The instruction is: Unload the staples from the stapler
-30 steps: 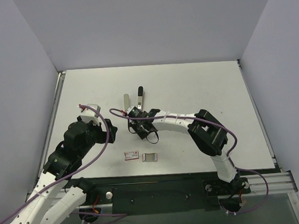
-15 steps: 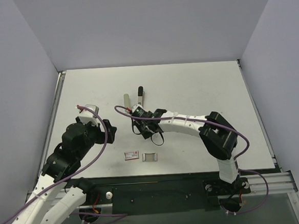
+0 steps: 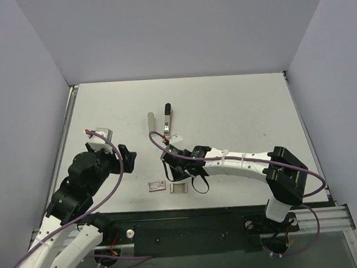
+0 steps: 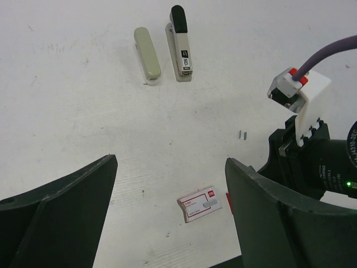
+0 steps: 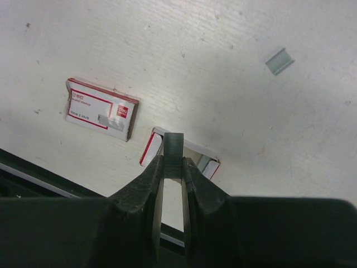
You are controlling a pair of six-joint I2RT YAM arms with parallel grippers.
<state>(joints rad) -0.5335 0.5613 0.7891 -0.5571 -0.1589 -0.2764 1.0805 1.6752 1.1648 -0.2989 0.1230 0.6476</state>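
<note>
Two staplers lie on the far middle of the bench: a pale one and, just beside it on the right without touching, a black-and-silver one. From overhead both long axes run near to far, almost parallel, and the black-and-silver stapler's black end points to the far wall. The left wrist view gives the same pair closer, pale stapler left of the black-and-silver one, whose printed label shows only here.

The right wrist view alone shows the grip. The right hand is pinched narrow on a short grey strip of staples, held over an open box tray. Overhead, the right hand hides that strip. A closed red-and-white box sits just left of the tray. A loose staple piece lies farther out; the left wrist view shows it too.

The left hand hangs wide and holds nothing, well clear of the staplers. Box and tray lie close to the bench's near edge, while bare bench spreads around both staplers, right of the right arm and on toward the far wall.
</note>
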